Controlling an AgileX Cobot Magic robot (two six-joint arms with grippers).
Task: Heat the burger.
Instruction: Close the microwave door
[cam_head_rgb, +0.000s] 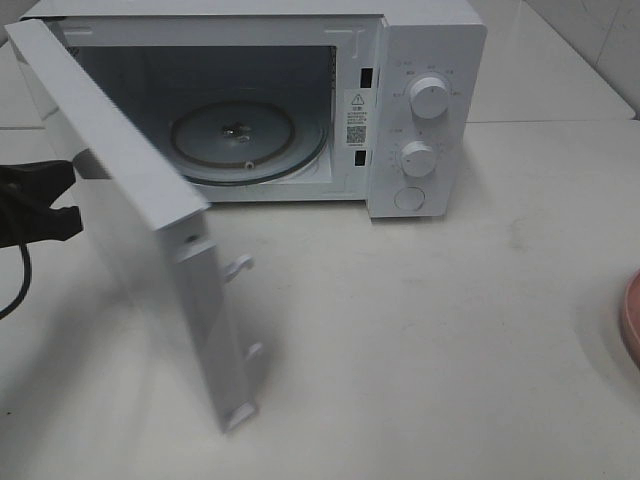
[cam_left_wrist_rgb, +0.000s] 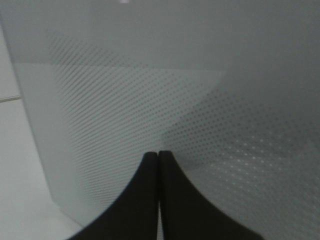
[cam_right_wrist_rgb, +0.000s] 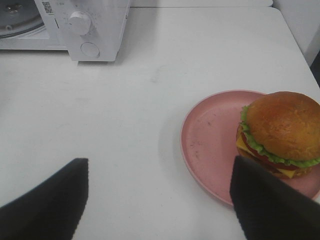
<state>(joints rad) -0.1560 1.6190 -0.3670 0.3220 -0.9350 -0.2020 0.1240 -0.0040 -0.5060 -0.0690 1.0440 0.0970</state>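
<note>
Exterior high view: a white microwave stands on the white desk with its door swung wide, showing the glass turntable inside. Two knobs and a round button sit on its control panel. The left end effector is a dark shape at the frame's edge, just beside the outer face of the open door; whether it touches the door cannot be told here. A sliver of the pink plate shows at the opposite edge, well away from that end effector. The right end effector is not seen in this view.

Left wrist view: the left end effector has its two black fingers pressed together with nothing between them. Straight ahead of the tips and very near is the dotted mesh window of the door.

Right wrist view: the right end effector has its fingers spread wide apart, holding nothing, above bare desk. The burger rests on the pink plate, ahead of the end effector and off toward one finger, whose tip overlaps the plate's rim in the picture. The microwave stands farther ahead, beyond the other finger.
</note>
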